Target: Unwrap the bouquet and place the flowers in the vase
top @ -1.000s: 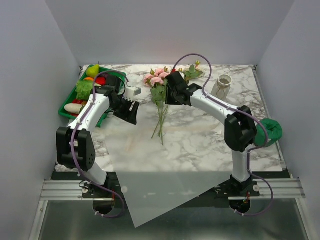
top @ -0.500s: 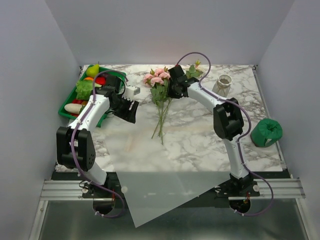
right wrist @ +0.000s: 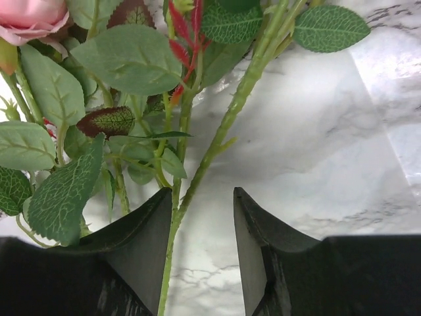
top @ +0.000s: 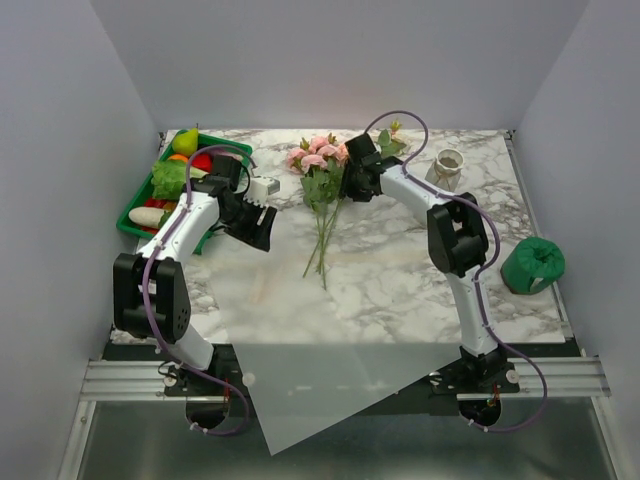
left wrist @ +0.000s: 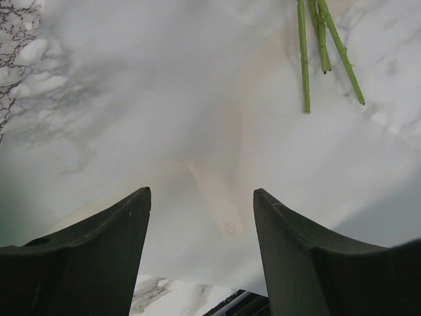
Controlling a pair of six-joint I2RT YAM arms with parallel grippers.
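**Two arms, one bunch of flowers on the table**

Two arms reach over a marble table (top: pixel 400 285). The flowers (top: pixel 318 168) lie flat on it near the back. Their pink heads point to the back wall and their thin green stems (top: pixel 322 240) point to the front. They lie out of their wrap.

A big white sheet of paper (top: pixel 300 330) is spread flat on the front of the table and hangs over the near edge.

The right gripper (top: pixel 344 188) is down at the flowers, on their right side. In the right wrist view its fingers (right wrist: pixel 141 230) are apart. One long stem (right wrist: pixel 227 118) runs into the gap between them, close to the left finger. The fingers do not squeeze it.

The left gripper (top: pixel 262 232) hangs over the back left part of the paper. Its fingers (left wrist: pixel 112 230) are wide apart and hold nothing.

The vase (top: pixel 446 170) stands up straight at the back right, well apart from the flowers.

A green tray (top: pixel 128 222) of toy food sits at the left edge. A dark green pouch (top: pixel 533 262) sits at the right edge.
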